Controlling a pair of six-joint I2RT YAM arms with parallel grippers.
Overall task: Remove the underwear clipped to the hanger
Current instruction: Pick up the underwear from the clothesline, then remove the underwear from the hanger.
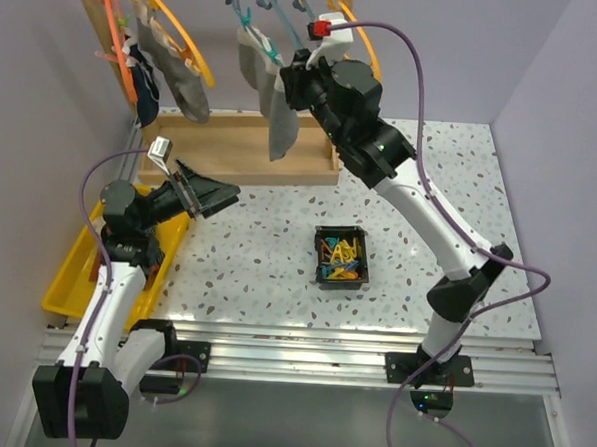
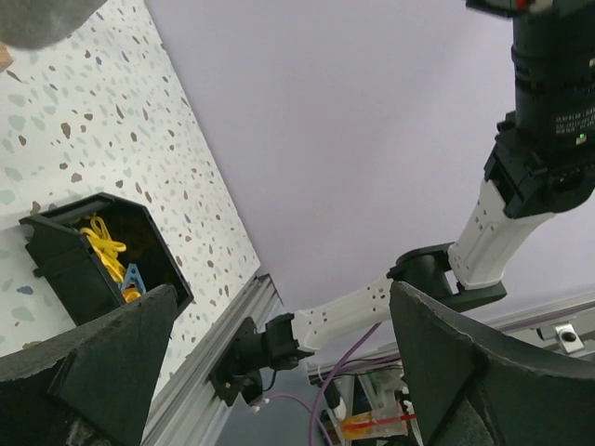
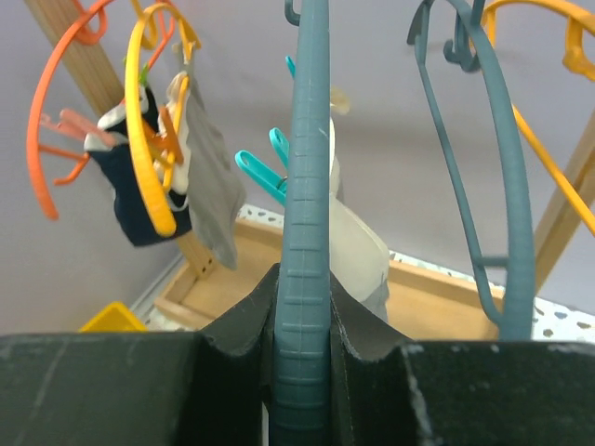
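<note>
The right pincer [image 1: 298, 71] is up among the hangers and it is clenched on the bar of the teal hanger [image 3: 307, 186]. In its wrist view the bar passes straight between the two jaws, upright, with no gap on either side. The left pincer [image 1: 215, 194] is released, its jaws stand wide and hold nothing. It hovers well above the counter [image 1: 267, 252], near the yellow tray [image 1: 70, 277].

The underwear is not yet removed. One pale grey piece [image 1: 281, 122] hangs from the teal hanger, just beside the right pincer, at about 7 o'clock from it in the top view. Its long axis goes straight down, toward the wooden base [image 1: 252, 153]. A teal clip [image 3: 260, 172] seems to hold it near the top edge. More pieces, grey [image 1: 184, 77] and dark navy [image 1: 145, 97], hang on the yellow and orange hangers, at 9 o'clock from the first one.

The right arm is nearer to the grey piece, but it is busy with the hanger. So I judge the free left pincer must do the pulling. From it the cloth lies at about 1 o'clock, well apart and higher. It should take the lower hem and pull along the hanging direction.
</note>
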